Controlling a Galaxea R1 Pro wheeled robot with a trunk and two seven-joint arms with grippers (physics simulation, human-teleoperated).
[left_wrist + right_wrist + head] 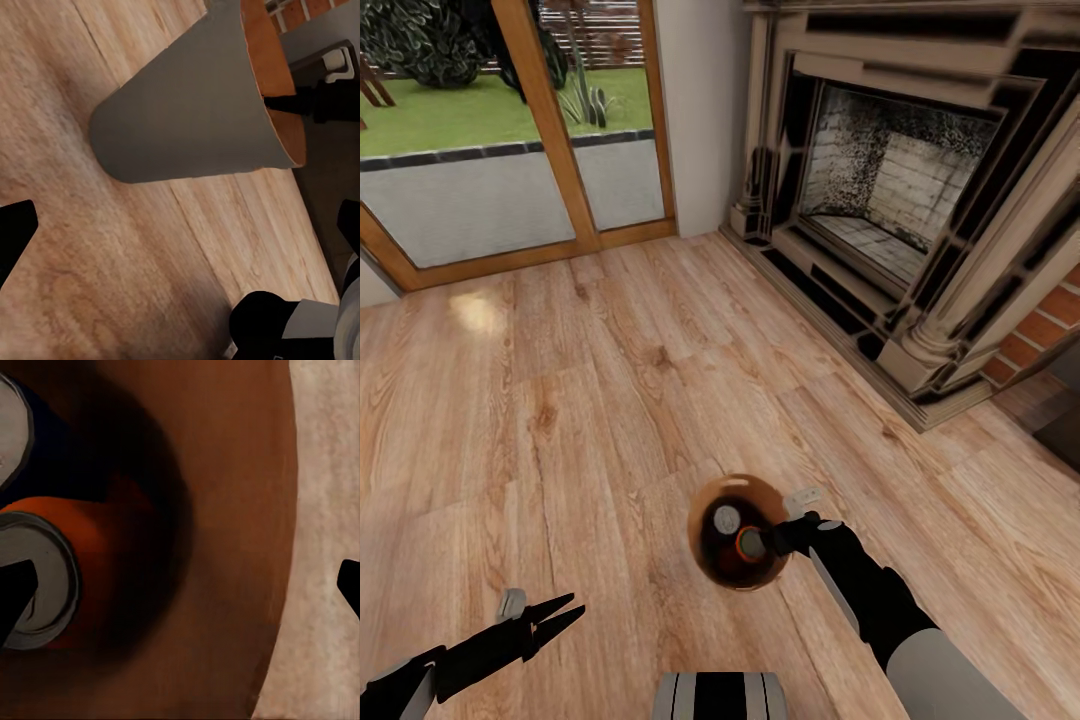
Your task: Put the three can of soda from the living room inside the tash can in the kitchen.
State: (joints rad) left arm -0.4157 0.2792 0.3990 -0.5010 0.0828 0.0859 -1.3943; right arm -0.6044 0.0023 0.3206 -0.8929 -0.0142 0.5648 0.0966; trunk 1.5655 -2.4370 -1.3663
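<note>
— What is under you?

— I see a light wood plank floor (610, 400). It reaches to the fireplace (900, 230) base at one side and to the glass door frame (550, 130) at the other.

— And what stands on it?

— Near me, the tash can (740, 530), upright. In my left wrist view its pale grey wall (187, 105) meets the planks with its narrow bottom.

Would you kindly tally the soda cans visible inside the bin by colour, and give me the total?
Orange can: 1
Blue can: 1
Total: 2 cans visible in the trash can, which stands on the wood floor.
</note>
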